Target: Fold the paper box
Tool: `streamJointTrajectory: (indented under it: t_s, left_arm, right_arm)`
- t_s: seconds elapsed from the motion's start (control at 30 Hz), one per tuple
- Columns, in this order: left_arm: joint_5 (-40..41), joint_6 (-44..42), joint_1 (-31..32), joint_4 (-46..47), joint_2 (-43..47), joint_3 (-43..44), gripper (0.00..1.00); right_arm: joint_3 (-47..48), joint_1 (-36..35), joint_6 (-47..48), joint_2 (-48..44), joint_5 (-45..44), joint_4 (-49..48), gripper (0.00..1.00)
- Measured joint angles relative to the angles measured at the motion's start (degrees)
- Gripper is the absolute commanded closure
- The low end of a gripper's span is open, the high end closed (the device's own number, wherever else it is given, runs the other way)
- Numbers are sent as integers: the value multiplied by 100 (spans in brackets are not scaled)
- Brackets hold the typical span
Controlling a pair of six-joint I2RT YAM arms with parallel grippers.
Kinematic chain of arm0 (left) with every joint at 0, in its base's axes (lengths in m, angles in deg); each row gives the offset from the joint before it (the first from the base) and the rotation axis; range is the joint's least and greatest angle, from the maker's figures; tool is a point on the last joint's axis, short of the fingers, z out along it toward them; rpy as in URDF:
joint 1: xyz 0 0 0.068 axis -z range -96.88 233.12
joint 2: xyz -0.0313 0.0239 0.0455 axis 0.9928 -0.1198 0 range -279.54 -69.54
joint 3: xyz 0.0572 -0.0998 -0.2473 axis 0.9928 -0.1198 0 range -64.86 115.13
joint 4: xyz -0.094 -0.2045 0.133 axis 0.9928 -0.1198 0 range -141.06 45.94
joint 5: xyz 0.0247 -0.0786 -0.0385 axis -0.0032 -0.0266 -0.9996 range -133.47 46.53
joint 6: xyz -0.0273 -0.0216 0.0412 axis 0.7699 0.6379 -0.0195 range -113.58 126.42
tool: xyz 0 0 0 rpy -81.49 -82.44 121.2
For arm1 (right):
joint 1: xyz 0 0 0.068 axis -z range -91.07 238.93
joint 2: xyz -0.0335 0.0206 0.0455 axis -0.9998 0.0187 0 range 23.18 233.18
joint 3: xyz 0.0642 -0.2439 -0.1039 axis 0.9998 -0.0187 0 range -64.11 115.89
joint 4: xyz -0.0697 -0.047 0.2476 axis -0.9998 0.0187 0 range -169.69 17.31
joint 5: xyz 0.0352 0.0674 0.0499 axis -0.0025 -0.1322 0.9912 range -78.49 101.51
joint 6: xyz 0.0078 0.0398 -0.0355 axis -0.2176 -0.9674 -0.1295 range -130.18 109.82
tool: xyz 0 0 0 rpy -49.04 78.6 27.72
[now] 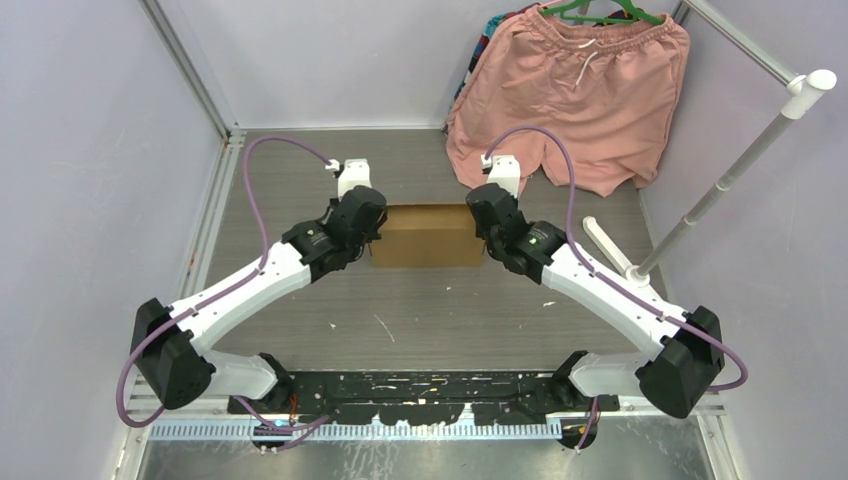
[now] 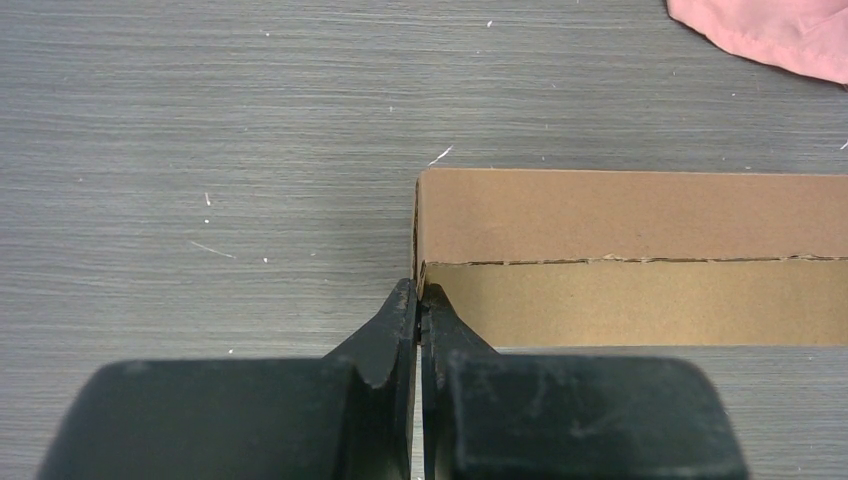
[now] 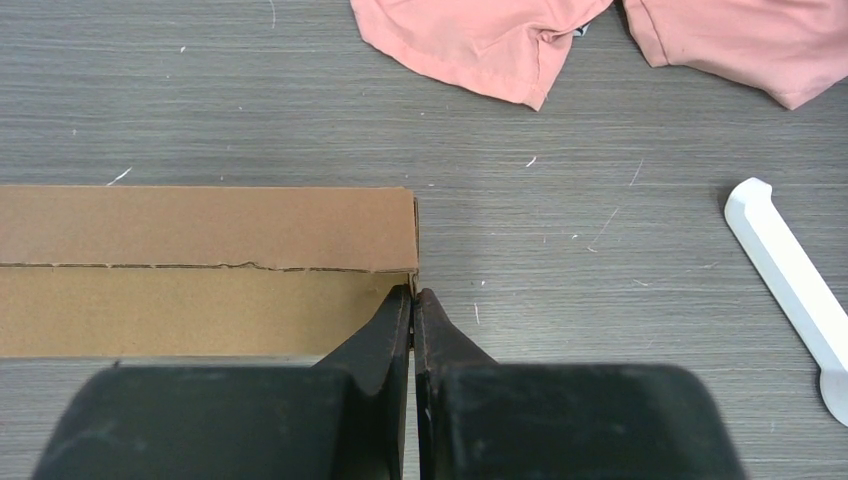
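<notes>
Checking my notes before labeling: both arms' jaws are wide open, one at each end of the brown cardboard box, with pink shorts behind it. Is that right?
Not quite. The jaws are shut, not wide open: each wrist view shows them pressed together at an end corner of the paper box. The rest holds: one arm at each end, and the pink shorts behind it.

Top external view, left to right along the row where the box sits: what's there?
left gripper → paper box → right gripper → white rack foot
</notes>
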Motion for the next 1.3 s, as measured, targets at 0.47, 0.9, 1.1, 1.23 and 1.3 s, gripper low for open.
streamJointTrajectory:
  t_s: [0.47,0.9,1.1,1.23,1.3]
  left_arm:
    - [120,4,114,81,177,-214,100]
    - [212,-55,177,402,376,-516,100]
    - [219,-219,186,503,404,-568,100]
    - [216,-310,188,516,396,-568,99]
    - [221,-334,188,535,382,-568,98]
  right_arm:
    - [-76,-17,-72,-407,468,568,57]
    - [654,-15,-37,-730,719,951,55]
    - [1143,-15,17,-42,726,826,55]
    - [1405,-2,96,413,756,780,55]
    - [1456,13,116,566,785,756,55]
